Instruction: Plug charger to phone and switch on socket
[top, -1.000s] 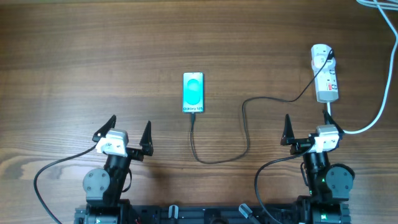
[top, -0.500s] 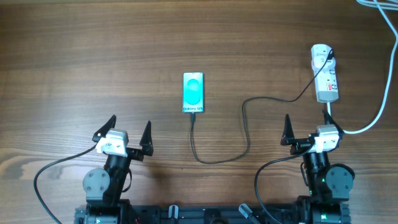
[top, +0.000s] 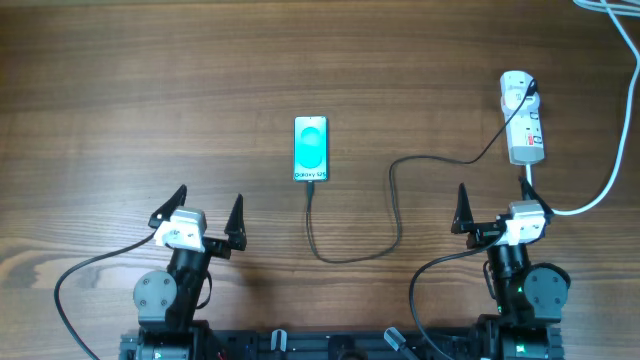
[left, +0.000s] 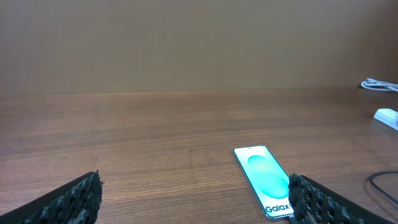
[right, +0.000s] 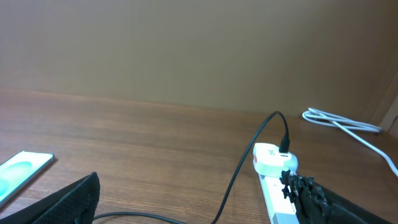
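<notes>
From overhead, the phone (top: 311, 150) lay face up near the middle of the table (top: 120, 90), its turquoise screen lit. The charger (top: 396, 215) met the phone's near short edge, looped toward the robot, rose again and ran right to a white adapter (top: 517, 86) on the far end of the socket (top: 525, 130). Whether the plug was fully seated in the phone could not be told. The socket lay at the right, well apart from the phone, and its thick white lead (top: 612, 175) curved off toward the far right corner. The left gripper (top: 208, 205) hung near the table's front edge, jaws spread wide and holding nothing. The right gripper (top: 497, 205) sat just in front of the socket, jaws likewise spread and empty.

The left wrist camera looked between two parted fingers (left: 65, 202) at the phone (left: 264, 180), low and right of centre, with bare wood around it.

The right wrist camera showed the adapter (right: 273, 160) on the socket (right: 272, 199) by the right finger (right: 336, 202), the charger (right: 249, 155) arching out of it and the phone (right: 22, 171) at the left edge.
</notes>
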